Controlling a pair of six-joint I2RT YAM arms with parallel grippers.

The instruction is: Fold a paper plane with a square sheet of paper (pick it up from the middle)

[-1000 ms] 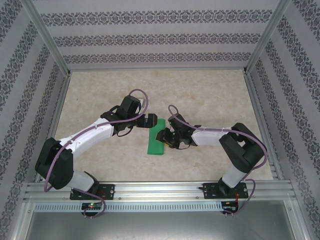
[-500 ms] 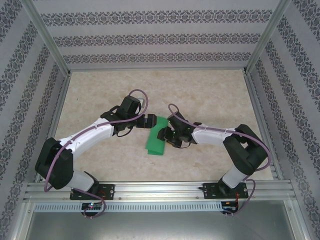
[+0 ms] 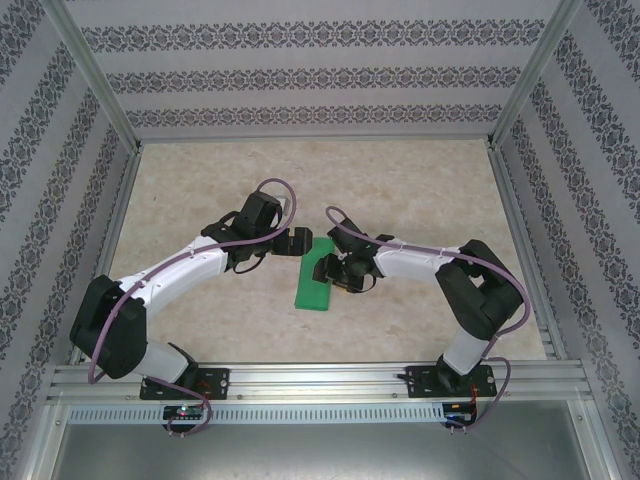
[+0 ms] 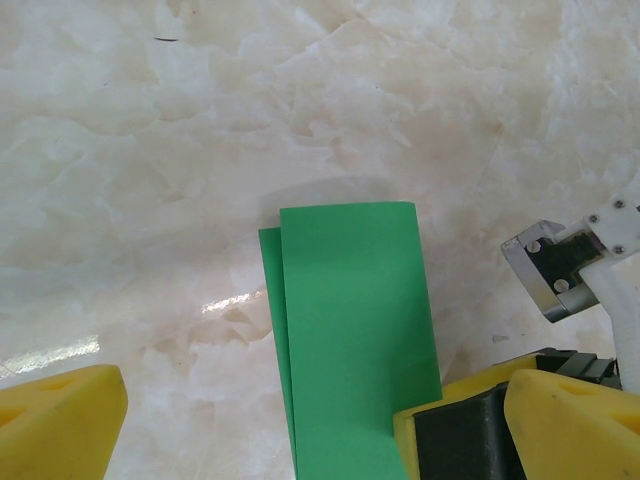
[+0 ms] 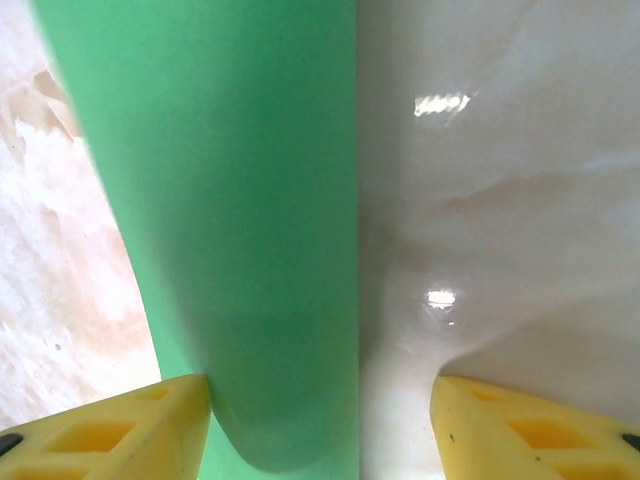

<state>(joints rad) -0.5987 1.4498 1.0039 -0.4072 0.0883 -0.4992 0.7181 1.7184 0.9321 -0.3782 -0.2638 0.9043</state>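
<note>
Left tool [image 4: 260,425], right tool [image 5: 320,415] (jaws apart)

We count one folded sheet of bright-green paper [image 3: 310,290] and one pale marble-patterned tabletop [image 3: 420,190]. We count two white-and-black robot arms: the left arm [image 3: 185,265], the right arm [image 3: 415,262].

So the square sheet of paper [image 3: 312,292] is bright green and folded into a long narrow strip, its top layer slightly offset from the bottom one. It's lying near the middle of the marble table [image 3: 420,190].
</note>
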